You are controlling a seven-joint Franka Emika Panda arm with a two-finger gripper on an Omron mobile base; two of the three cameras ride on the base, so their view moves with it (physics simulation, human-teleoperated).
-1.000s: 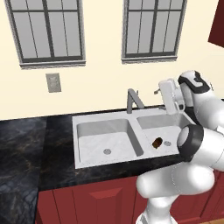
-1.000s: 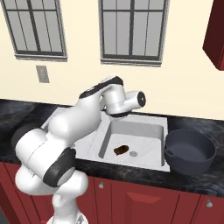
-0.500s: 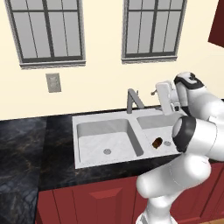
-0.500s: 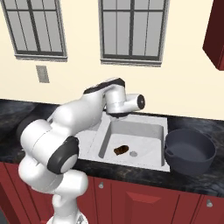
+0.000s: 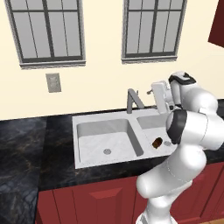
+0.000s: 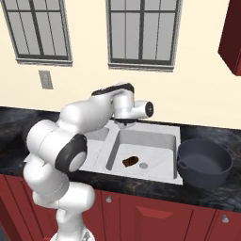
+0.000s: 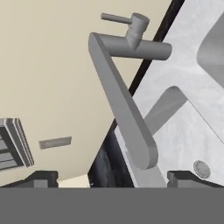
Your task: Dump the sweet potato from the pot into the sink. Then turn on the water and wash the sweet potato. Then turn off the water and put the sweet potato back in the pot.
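The sweet potato [image 5: 157,142] [image 6: 131,161] lies on the floor of the sink's right basin, beside the drain. The sink [image 5: 109,159] [image 6: 155,140] [image 7: 192,113] is a pale marble double basin, and no water runs from its grey angular faucet [image 5: 133,100] [image 7: 124,111]. The dark pot [image 6: 204,162] stands upright on the counter to the right of the sink. My gripper [image 5: 156,97] [image 6: 125,123] [image 7: 113,178] hangs above the back of the right basin, just right of the faucet, open and holding nothing. In the hand view the spout lies between the fingertips [image 7: 41,177].
The faucet's lever handle [image 7: 117,18] points up from a stub on the side of its post. Black stone counter [image 5: 26,144] runs left of the sink. Two windows and a wall outlet [image 5: 53,82] are on the cream wall behind; red cabinets [image 6: 155,214] sit below.
The hand has edged slightly left toward the faucet and the elbow has swung a little. The jaws stay open; the sweet potato and pot have not moved.
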